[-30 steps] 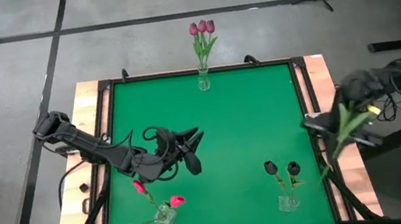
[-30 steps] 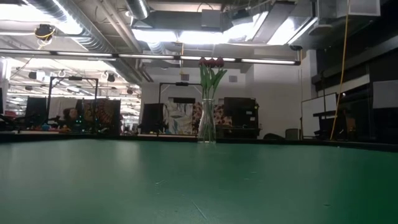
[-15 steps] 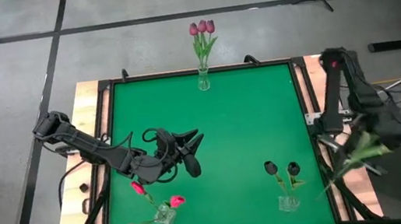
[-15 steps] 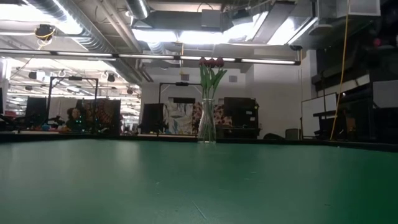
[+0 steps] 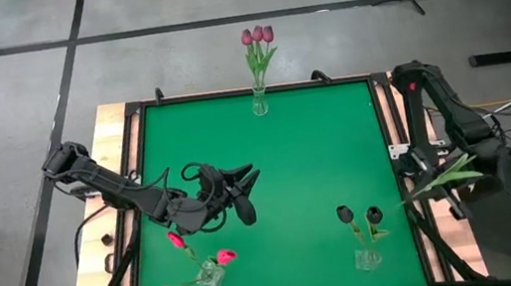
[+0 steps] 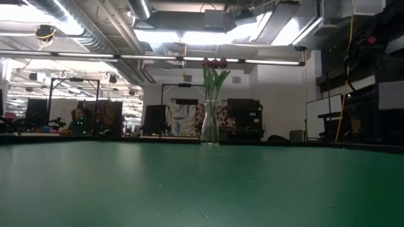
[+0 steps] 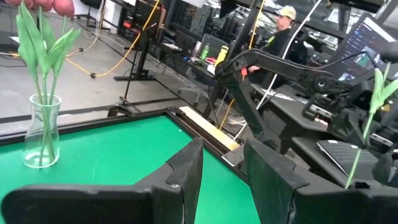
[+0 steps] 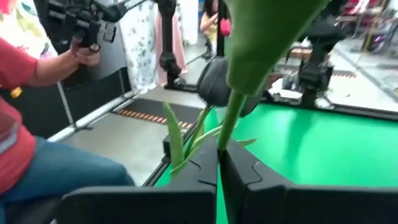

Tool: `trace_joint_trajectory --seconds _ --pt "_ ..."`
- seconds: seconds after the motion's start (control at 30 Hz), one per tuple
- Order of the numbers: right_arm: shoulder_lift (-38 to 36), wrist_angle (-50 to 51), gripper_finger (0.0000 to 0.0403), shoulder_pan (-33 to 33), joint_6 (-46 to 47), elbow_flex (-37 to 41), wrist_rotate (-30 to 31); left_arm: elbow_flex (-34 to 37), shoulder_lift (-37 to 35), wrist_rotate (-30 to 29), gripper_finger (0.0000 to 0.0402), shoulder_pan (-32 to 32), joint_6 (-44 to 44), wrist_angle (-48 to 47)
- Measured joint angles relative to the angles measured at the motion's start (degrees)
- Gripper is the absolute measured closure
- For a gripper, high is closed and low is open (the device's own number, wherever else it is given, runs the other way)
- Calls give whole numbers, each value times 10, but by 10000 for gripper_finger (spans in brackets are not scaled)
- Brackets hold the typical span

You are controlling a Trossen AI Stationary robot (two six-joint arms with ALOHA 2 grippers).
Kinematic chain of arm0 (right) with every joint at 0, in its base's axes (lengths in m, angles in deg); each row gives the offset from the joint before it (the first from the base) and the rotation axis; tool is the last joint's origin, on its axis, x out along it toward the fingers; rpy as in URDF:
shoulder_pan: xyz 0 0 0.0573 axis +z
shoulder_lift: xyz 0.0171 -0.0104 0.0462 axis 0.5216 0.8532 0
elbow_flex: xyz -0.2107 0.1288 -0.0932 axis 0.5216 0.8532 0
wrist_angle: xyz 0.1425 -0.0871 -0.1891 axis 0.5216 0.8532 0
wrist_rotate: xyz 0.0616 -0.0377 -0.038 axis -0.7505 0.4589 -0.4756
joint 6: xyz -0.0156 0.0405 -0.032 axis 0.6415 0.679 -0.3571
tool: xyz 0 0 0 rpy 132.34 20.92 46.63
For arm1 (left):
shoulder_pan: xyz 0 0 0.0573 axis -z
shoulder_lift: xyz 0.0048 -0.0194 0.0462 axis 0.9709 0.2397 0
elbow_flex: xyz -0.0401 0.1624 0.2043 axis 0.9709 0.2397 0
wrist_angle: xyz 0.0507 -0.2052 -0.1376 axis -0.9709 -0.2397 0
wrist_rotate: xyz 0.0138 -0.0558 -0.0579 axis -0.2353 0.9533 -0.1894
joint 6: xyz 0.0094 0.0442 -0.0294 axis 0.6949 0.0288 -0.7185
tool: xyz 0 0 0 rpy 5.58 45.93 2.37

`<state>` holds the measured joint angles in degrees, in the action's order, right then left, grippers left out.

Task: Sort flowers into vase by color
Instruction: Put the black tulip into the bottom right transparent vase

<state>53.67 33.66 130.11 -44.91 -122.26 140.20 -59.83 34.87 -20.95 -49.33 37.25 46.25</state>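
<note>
One tulip [image 5: 438, 177], its stem clenched in the right gripper [image 8: 219, 163] off the table's right edge, lies long-axis toward the near-black pair's vase [image 5: 366, 258], just inboard of that claw, while the left gripper [image 5: 245, 192] waits parted, farther off.

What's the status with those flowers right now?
Right gripper shut on flower stem, off the table's right edge. Left gripper open, waiting mid-table. Three vases already hold flowers. Nothing blocking.

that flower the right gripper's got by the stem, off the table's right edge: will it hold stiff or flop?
Probably flops somewhat: the flower has a long thin stem, pinched low by the right gripper. Its leaves spread sideways, so it may swing. Likely light.
</note>
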Motion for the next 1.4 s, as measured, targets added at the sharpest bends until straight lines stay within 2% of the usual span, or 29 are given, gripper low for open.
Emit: trace_joint_trajectory --seconds 0.1,0.2,0.27,0.37,0.4,0.43,0.5,0.6,0.7,0.8,0.97,1.1,1.2,1.4 --pt "3 -24 403 -18 -5 0 -39 0 0 0 285 0 0 -1" --pt "13 -119 403 -62 -110 0 -80 0 0 0 285 0 0 -4" --pt "15 -194 403 -95 -198 0 -155 0 0 0 285 0 0 -4" --pt "14 -282 403 -146 -298 -1 -314 0 0 1 285 0 0 -6" --pt "13 -287 403 -166 -320 -1 -338 0 0 2 285 0 0 -7" --pt "12 -276 403 -188 -328 -1 -337 0 0 2 285 0 0 -9" --pt "7 -236 403 -227 -304 -1 -334 0 0 2 285 1 0 -13" --pt "-23 -170 403 -258 -216 0 -359 0 0 4 285 5 0 -18" --pt "-61 -72 403 -259 -100 -1 -362 0 0 4 285 7 1 -19" --pt "-73 -24 403 -259 -26 -1 -385 0 0 4 285 9 1 -19" --pt "-78 -23 403 -259 34 -1 -455 0 0 1 285 10 3 -25" --pt "-68 -16 403 -259 21 -1 -456 0 0 -1 285 6 3 -25" --pt "-64 -18 403 -259 22 3 -429 0 0 -1 285 6 2 -25" --pt "-54 -53 403 -259 37 45 -439 0 0 -1 285 6 2 -25"
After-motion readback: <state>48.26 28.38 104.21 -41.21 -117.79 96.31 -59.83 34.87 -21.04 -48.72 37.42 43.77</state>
